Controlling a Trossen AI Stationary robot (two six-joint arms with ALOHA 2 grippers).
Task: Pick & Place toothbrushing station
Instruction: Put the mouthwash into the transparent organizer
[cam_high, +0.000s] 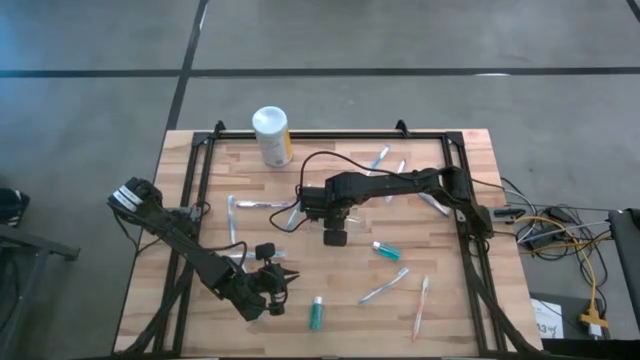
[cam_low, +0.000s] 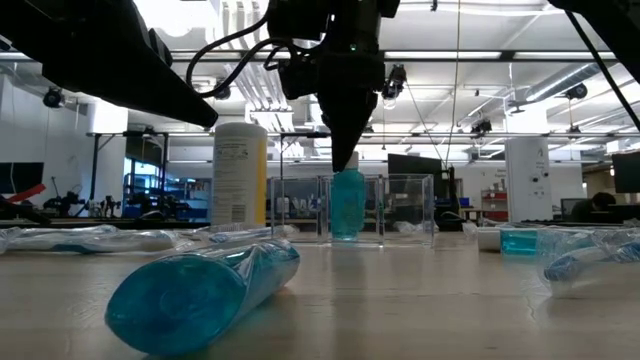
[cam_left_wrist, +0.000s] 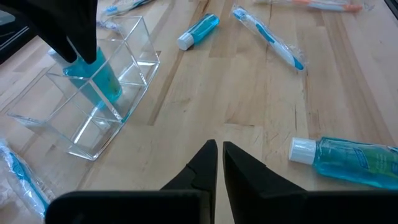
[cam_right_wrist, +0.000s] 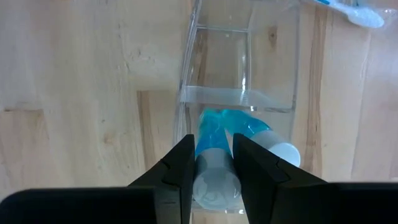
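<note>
Right wrist view, tube (cam_right_wrist: 214, 177) between right tool (cam_right_wrist: 211, 168) fingers

My right gripper (cam_right_wrist: 211, 171) is black and holds a teal tube (cam_right_wrist: 217, 155) with a white cap. The divided box (cam_left_wrist: 93, 106) is clear. The table (cam_high: 450, 300) is light striped wood. The canister (cam_high: 271, 135) is white with a yellow label. The toothbrushes (cam_high: 384, 286) are white and light blue.

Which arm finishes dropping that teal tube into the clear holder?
Right. Its pincer is already closed on the teal tube, upright inside the clear holder, so it probably only has to let go. The left pincer is shut and empty near the table's front edge.
</note>
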